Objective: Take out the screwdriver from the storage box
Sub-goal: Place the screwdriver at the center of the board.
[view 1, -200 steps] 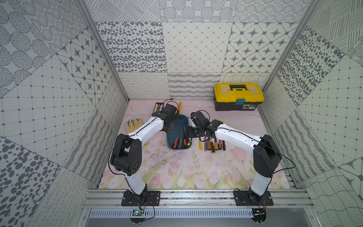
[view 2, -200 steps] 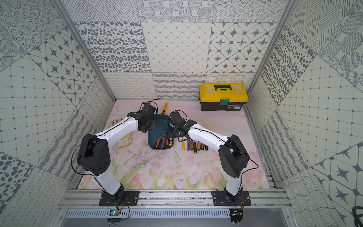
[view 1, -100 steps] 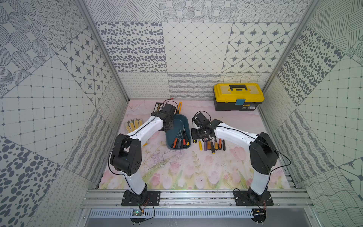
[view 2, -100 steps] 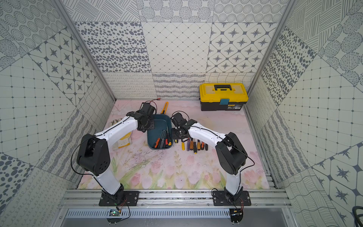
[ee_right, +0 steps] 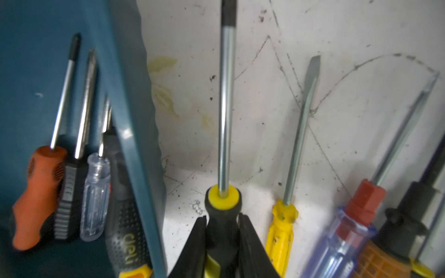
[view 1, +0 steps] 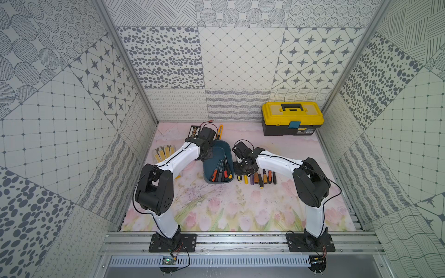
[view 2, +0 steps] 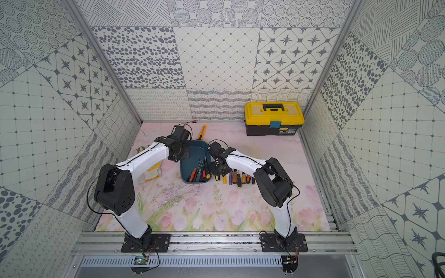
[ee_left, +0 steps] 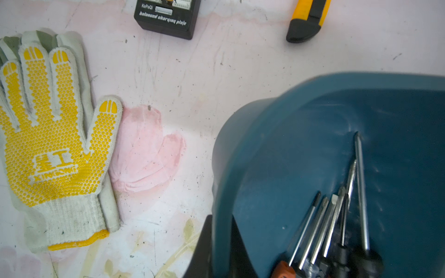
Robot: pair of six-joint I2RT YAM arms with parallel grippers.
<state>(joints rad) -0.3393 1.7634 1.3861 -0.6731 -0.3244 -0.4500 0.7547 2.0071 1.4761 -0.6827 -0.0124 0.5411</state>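
Since a second ago the right gripper [ee_right: 222,231] has swung out over the storage box's right wall and now sits low over the mat, just outside it, while the left arm has not shifted.

Nearest the front edge of the mat, flowered cloth lies bare. Further in, a row of screwdrivers [view 1: 258,177] lies on the mat beside the box's right side. The right wrist view shows that gripper closed on the black handle of a yellow-collared screwdriver [ee_right: 222,197], its shaft pointing toward the back edge, next to a small yellow one [ee_right: 281,223] already lying there. The storage box [view 1: 218,150] stands mid-mat, with an orange-handled driver [ee_right: 38,190] and several others at its near end. The left gripper [ee_left: 222,252] is pinched shut on the box's left rim, steadying it.

By my reading the step in hand is setting this driver down at the box end of the row. Next comes lowering until the handle rests on the mat, parting the jaws, then lifting clear without knocking its neighbour or the box wall.

Beyond, a yellow-lidded toolbox [view 1: 292,118] sits at the back right corner.
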